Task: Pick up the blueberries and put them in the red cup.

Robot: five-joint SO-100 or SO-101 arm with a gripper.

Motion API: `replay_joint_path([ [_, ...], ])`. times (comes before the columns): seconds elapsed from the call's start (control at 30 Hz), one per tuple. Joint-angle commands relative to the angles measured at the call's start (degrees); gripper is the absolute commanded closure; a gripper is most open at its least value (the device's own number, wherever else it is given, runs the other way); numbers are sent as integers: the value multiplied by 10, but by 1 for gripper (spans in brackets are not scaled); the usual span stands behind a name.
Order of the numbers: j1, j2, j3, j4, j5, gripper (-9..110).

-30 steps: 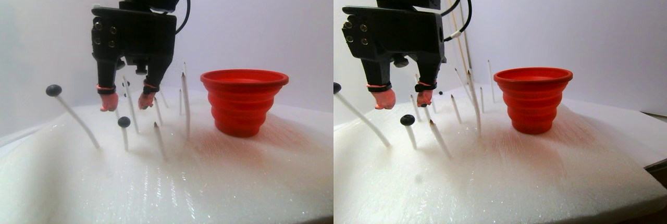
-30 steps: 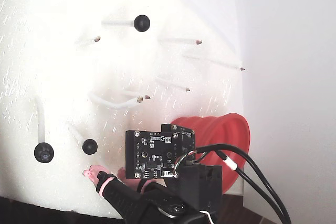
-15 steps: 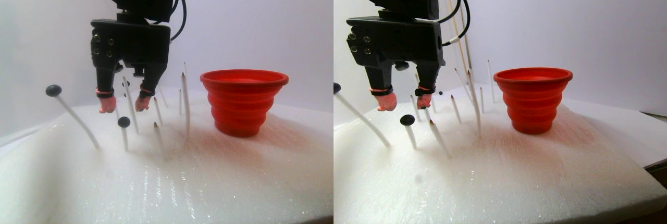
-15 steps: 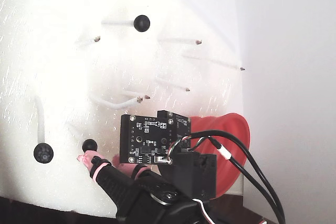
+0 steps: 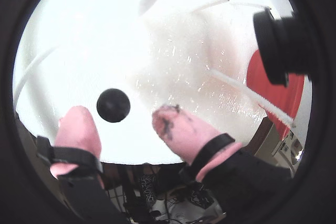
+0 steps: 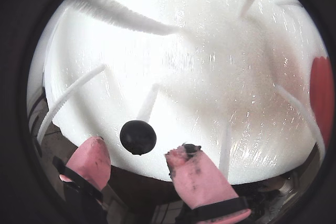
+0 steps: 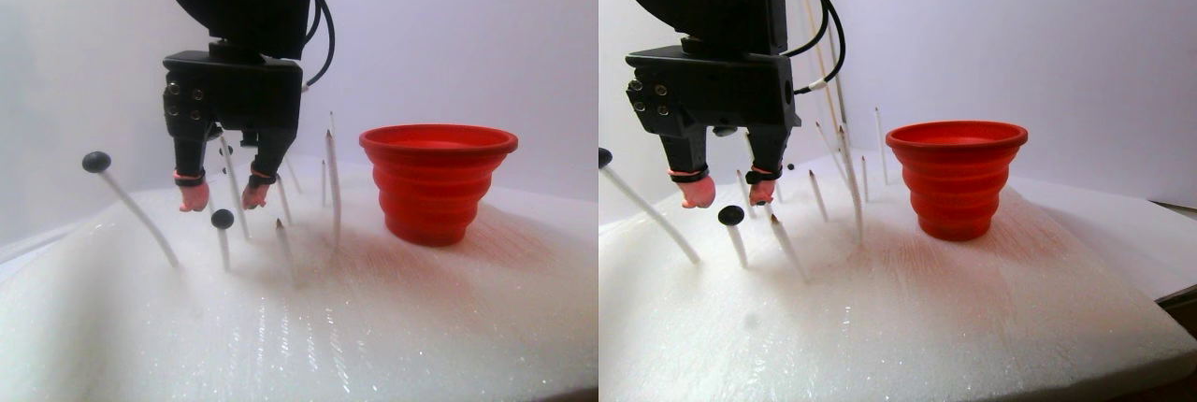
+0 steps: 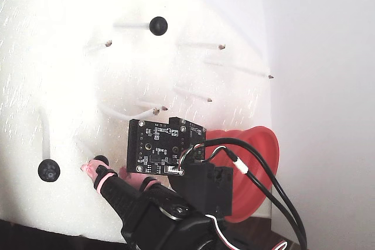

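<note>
Here the black two-finger gripper [image 5: 123,124] with its pink rubbery fingertips [image 6: 90,162] stands spread, one tip on either side of a small round black-blue blueberry [image 5: 113,105] and touching nothing; in the stereo pair view the tips [image 7: 194,197] hang just above that ball [image 7: 222,219]. The berry sits on the top end of a thin white stick [image 6: 148,103] that is stuck into the white foam sheet [image 7: 374,327]. It looks smooth, hard and very light, so it would likely slip or pop off its stick if pinched off-centre; the sound hold is across its widest part, tips level with its middle, closing gently and then lifting straight up along the stick. The stick itself seems thin and springy and may flick when the ball comes free.

Two more such berries show: one on a slanted stick [image 7: 95,161] toward the left edge of the stereo pair view, another [image 8: 157,26] far up the foam in the fixed view. Several bare sticks with brown tips [image 8: 221,46] stand around. The red ribbed, stepped cone-shaped soft-plastic cup [image 7: 438,182] with its wide flared rim stands upright on the foam, well apart to the right of the gripper in the stereo pair view.
</note>
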Motion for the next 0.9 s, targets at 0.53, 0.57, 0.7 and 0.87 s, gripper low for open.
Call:
replay_joint_path([
  [0.53, -21, -32, -24, -40, 4, 79],
  [0.57, -21, -34, -25, -42, 4, 79],
  [0.7, -18, -48, -26, -56, 1, 79],
  [0.87, -18, -63, -30, -68, 0, 79],
])
